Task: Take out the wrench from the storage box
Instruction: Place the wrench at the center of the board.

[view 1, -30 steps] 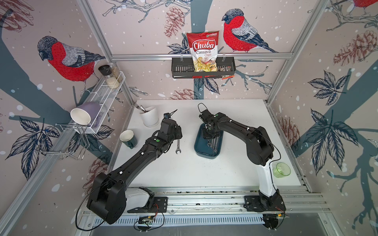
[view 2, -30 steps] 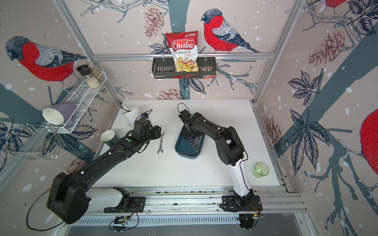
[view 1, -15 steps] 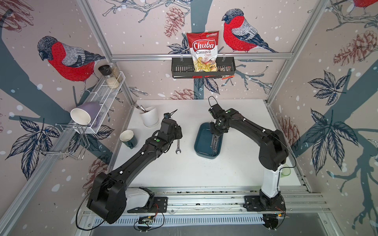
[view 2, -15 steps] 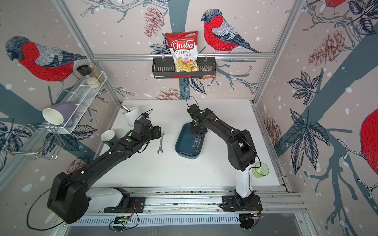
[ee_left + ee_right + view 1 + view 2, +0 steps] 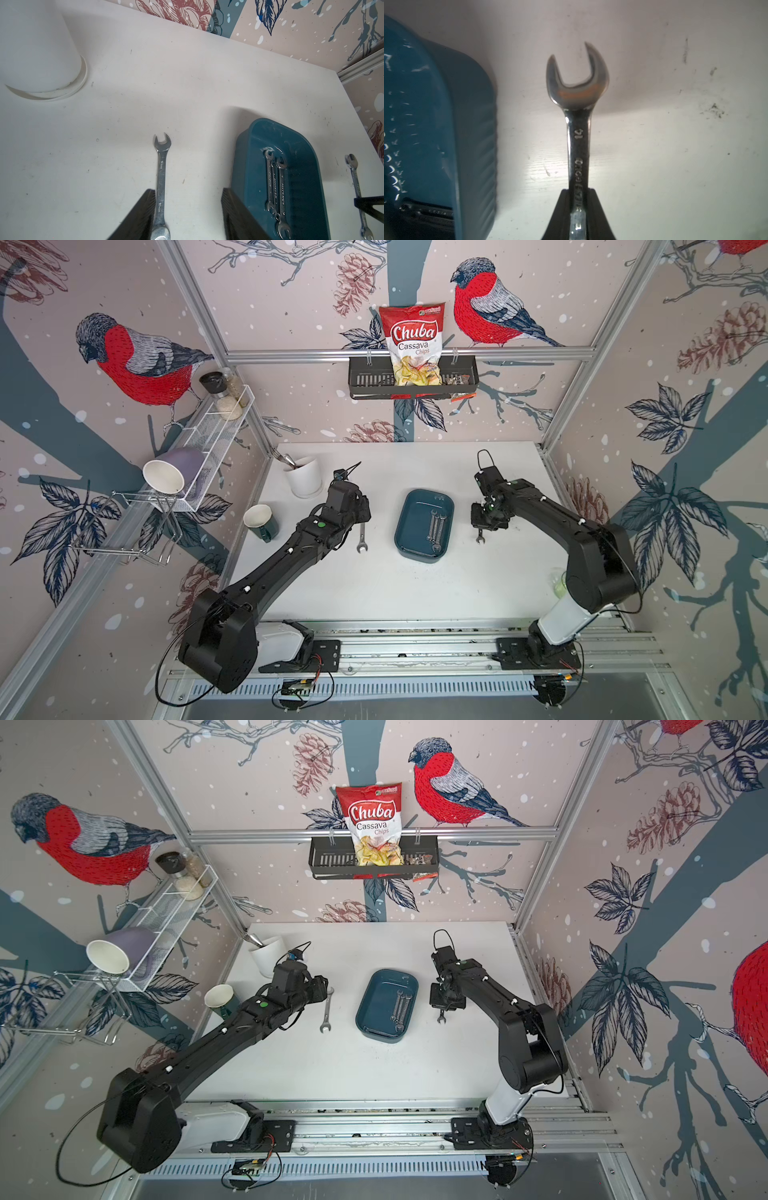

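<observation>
Right gripper (image 5: 578, 192) moved off storage box (image 5: 436, 124); wrench (image 5: 578, 128) clamped between fingers (image 5: 559, 218).

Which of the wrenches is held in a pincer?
The wrench marked 14, clamped in the right pincer beside the storage box; no other wrench is gripped.

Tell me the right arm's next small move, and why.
Probably lower and open the jaws to set the wrench down. The right gripper is shut on a wrench that is already outside the storage box, over bare table beside it. The box holds other wrenches, so freeing the gripper likely comes first.
</observation>
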Robot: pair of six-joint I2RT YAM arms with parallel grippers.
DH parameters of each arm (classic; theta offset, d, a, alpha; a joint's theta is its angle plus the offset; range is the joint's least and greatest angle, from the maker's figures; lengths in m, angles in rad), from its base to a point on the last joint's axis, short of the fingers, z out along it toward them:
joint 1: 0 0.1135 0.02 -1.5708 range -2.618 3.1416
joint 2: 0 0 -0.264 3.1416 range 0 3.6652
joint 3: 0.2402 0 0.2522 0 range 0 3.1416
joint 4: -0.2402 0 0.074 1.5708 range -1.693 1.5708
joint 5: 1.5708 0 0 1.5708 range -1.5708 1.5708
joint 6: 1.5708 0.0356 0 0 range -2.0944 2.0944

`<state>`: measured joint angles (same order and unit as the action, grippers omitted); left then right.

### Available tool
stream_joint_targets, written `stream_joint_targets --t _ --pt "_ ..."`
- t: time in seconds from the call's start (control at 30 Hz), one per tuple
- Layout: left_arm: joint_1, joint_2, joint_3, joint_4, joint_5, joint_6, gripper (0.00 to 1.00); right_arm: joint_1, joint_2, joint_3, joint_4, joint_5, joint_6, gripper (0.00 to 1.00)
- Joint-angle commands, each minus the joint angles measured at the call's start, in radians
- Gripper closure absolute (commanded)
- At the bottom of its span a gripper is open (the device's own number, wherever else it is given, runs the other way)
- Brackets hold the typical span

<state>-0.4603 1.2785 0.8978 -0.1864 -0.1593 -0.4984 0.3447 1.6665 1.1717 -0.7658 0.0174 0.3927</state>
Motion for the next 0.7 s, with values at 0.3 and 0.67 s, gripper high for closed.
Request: stream_joint_targets --t 0.3,0.67 --pt "-0.08 0.063 0.079 -0.031 -0.017 -0.021 0.44 -0.034 0.063 -0.138 0.189 -0.094 -0.025 0.9" --pt "-0.27 0.236 0.265 -0.121 -0.075 -0.007 0.44 -0.026 0.082 -0.168 0.224 -0.111 -0.012 0.81"
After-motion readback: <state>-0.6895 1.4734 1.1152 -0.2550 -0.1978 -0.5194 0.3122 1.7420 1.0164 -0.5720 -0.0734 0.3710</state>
